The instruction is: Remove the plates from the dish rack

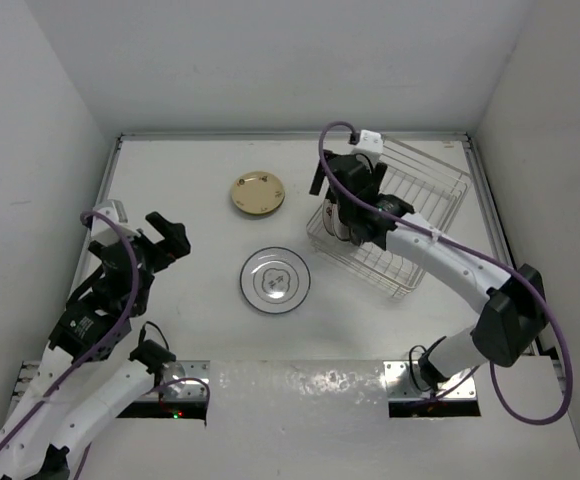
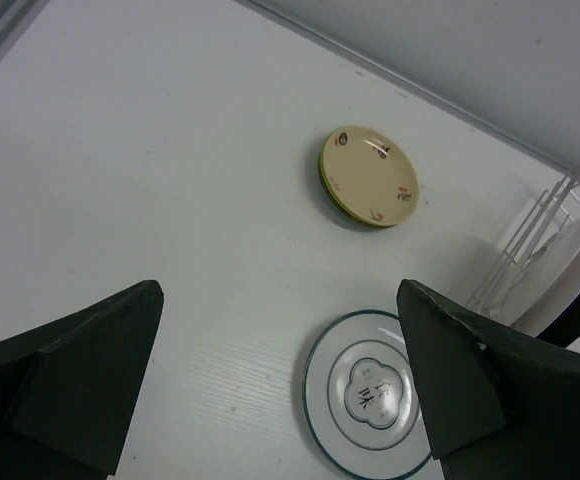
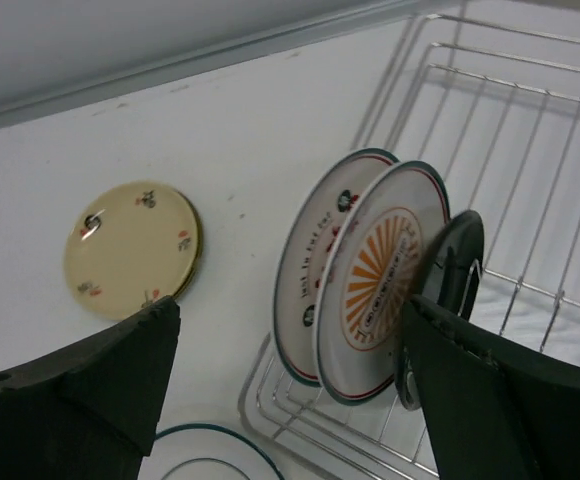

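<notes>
The dish rack lies at the back right, a silvery wire basket. Three plates stand on edge at its left end: a white one with lettering, a white one with an orange sunburst and a black one. My right gripper hovers over them, open and holding nothing. A tan plate lies flat on the table with a green rim showing under it. A white teal-rimmed plate lies nearer. My left gripper hangs open left of that plate.
White walls close in the table on three sides, with a raised edge strip along the back and sides. The rack sits skewed near the right wall. The standing plates and rack wires show at the right edge of the left wrist view.
</notes>
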You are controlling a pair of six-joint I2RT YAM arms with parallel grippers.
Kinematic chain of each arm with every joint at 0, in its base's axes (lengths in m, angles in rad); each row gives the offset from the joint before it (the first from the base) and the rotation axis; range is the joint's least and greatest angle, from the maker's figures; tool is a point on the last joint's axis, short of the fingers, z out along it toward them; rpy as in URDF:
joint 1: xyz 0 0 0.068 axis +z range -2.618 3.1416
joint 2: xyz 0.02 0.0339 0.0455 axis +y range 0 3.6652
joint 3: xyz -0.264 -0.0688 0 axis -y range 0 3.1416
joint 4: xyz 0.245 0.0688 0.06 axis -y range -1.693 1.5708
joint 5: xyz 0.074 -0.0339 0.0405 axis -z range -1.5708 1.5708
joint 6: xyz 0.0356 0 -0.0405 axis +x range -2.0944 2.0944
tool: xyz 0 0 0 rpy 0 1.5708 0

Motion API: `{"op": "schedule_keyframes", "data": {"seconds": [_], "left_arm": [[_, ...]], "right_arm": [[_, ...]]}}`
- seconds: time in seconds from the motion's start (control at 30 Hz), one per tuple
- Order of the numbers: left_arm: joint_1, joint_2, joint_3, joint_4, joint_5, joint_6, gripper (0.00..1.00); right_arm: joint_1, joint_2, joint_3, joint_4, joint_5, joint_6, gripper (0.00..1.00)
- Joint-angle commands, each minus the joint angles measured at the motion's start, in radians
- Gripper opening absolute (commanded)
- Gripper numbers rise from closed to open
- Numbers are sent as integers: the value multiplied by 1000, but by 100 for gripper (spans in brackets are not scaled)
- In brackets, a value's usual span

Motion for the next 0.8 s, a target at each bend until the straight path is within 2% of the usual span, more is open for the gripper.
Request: {"op": "schedule_keyframes", "data": {"seconds": [0.0, 0.03, 0.17, 0.23, 0.6, 0.77], "left_arm": [[5, 25, -7, 52, 55, 41, 100], [5, 29, -7, 54, 58, 44, 100], [5, 58, -10, 66, 93, 62, 100], [5, 75, -10, 71, 109, 72, 100], [19, 105, -13, 83, 149, 89, 100], [22, 106, -14, 86, 158, 93, 100]], "right_arm": [[-42, -4, 21, -114, 68, 242, 87], [-84, -4, 13, -112, 53, 277, 80], [-160, -16, -65, 37, -76, 313, 68], [-178, -4, -64, 41, -76, 325, 63], [-203, 131, 15, 62, -165, 327, 54], [-203, 166, 33, 36, -166, 361, 45]]}}
